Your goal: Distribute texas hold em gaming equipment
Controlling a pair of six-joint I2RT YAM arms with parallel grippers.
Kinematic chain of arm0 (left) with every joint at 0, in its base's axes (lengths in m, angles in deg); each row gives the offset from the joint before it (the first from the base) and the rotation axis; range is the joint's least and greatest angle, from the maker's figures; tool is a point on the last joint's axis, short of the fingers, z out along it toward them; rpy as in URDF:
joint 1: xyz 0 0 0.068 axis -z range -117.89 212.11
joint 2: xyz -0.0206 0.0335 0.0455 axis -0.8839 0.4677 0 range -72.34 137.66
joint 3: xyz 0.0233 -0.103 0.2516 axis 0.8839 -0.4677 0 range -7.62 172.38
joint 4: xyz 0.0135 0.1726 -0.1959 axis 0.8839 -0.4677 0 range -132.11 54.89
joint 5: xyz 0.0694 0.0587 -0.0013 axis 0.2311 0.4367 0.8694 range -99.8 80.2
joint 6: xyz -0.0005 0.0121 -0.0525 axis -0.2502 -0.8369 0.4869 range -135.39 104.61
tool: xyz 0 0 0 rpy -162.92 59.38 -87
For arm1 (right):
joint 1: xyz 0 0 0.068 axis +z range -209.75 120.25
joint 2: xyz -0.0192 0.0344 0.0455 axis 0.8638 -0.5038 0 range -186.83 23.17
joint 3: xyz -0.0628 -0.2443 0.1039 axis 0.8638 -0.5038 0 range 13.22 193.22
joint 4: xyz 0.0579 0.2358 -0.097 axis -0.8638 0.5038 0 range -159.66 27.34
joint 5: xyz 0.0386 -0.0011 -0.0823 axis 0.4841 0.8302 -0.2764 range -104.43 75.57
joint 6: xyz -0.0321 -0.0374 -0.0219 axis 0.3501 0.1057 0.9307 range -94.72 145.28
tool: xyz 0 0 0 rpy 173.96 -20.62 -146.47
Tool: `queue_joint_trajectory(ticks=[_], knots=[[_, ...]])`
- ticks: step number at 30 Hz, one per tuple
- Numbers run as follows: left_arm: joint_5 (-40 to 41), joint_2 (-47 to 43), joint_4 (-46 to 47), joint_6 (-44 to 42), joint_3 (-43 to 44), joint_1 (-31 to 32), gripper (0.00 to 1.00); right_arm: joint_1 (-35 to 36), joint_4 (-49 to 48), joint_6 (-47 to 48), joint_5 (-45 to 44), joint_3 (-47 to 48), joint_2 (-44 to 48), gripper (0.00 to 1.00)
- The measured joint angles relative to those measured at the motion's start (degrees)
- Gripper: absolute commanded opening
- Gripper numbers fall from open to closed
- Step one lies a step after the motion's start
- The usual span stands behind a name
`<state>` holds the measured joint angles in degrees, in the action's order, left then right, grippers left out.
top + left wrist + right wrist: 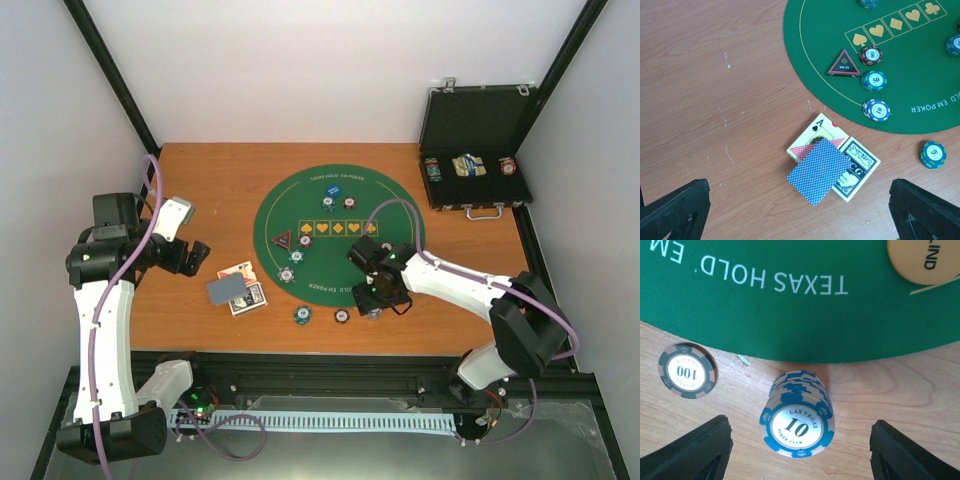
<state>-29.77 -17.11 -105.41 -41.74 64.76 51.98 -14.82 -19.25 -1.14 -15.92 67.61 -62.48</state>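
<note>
On the wood just off the green mat [790, 315] stands a stack of blue "10" poker chips [799, 421]. My right gripper [801, 442] is open around it, fingers well clear on both sides. A grey "100" chip [686, 371] lies to its left, and an orange disc [925, 260] rests on the mat. The blue-backed playing cards [819, 170] lie on two card boxes beside the mat. My left gripper [800, 212] hovers open above them, holding nothing. A black-and-red triangle marker [844, 64] and three chip stacks [873, 80] sit on the mat's edge.
A black case [475, 140] stands open at the back right with chips and cards inside. A green "50" chip stack [933, 154] sits on the wood near the mat's front edge. White walls close in both sides of the table [200, 190].
</note>
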Motion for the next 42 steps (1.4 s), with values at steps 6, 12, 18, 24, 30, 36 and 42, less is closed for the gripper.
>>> queue_joint_trajectory(ticks=[6, 12, 18, 24, 30, 36, 42], knots=[[0.0, 0.0, 0.0, 0.0, 0.0, 0.0, 1.0, 0.0, -1.5, 0.0, 1.2, -1.0, 0.0, 0.73], [0.0, 0.0, 0.0, 0.0, 0.0, 0.0, 1.0, 0.0, -2.8, 0.0, 1.6, -2.0, 0.0, 0.69], [0.0, 0.0, 0.0, 0.0, 0.0, 0.0, 1.0, 0.0, -3.3, -0.2, 1.6, -2.8, -0.3, 0.59], [0.0, 0.0, 0.0, 0.0, 0.0, 0.0, 1.0, 0.0, -3.6, -0.2, 1.8, -2.8, -0.3, 0.56], [0.0, 0.0, 0.0, 0.0, 0.0, 0.0, 1.0, 0.0, -3.9, -0.2, 1.8, -3.1, -1.0, 0.58], [0.0, 0.0, 0.0, 0.0, 0.0, 0.0, 1.0, 0.0, -3.9, -0.1, 1.8, -3.5, -1.1, 0.5], [0.0, 0.0, 0.0, 0.0, 0.0, 0.0, 1.0, 0.0, -3.9, -0.1, 1.8, -3.5, -1.1, 0.39]])
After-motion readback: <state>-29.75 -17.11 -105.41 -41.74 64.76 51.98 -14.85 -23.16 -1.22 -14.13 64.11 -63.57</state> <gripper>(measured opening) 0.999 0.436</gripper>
